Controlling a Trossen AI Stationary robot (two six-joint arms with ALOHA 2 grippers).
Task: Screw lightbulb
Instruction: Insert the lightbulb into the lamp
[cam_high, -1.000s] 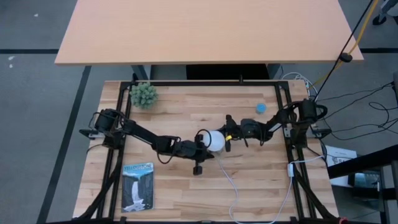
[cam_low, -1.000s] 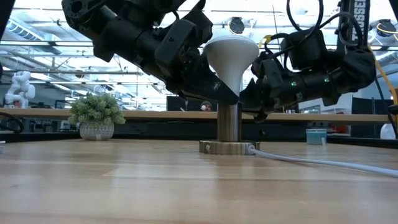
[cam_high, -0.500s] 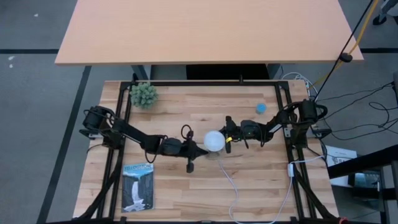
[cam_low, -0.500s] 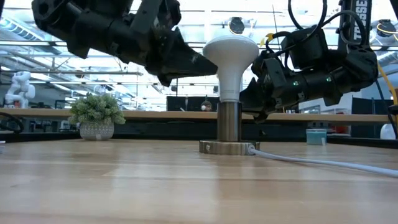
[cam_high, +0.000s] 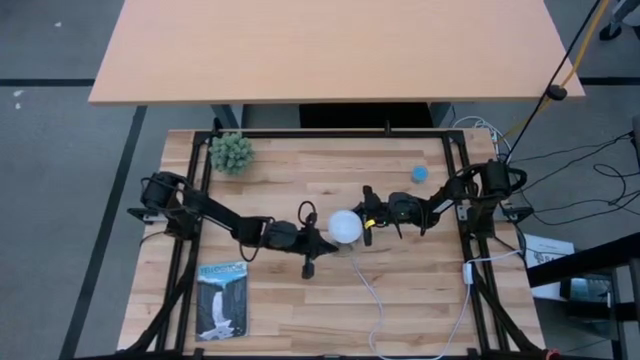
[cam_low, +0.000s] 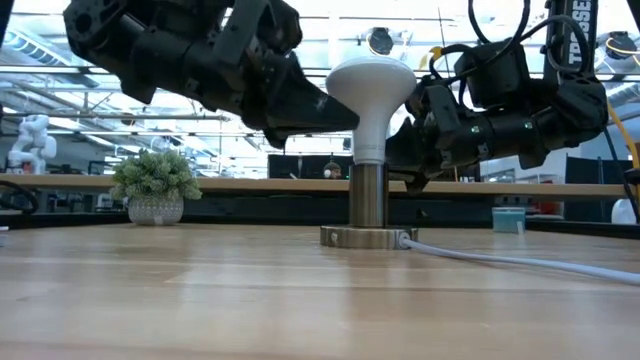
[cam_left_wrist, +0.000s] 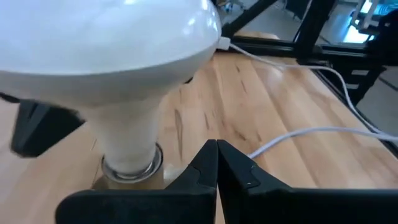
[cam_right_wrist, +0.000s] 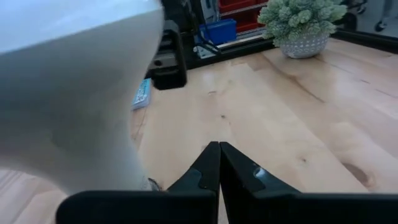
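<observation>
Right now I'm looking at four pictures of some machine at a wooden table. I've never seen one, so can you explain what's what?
It is a robot with two dark arms. One picture looks down from above, one looks level across the table, and two come from cameras on the arms' wrists. A white lightbulb stands upright in a metal socket mid-table, with a white cord running off. The left gripper and right gripper sit close on either side of the bulb. Both pairs of jaws are shut, holding nothing. Also there: a small plant, a blue cap and a picture booklet.
</observation>
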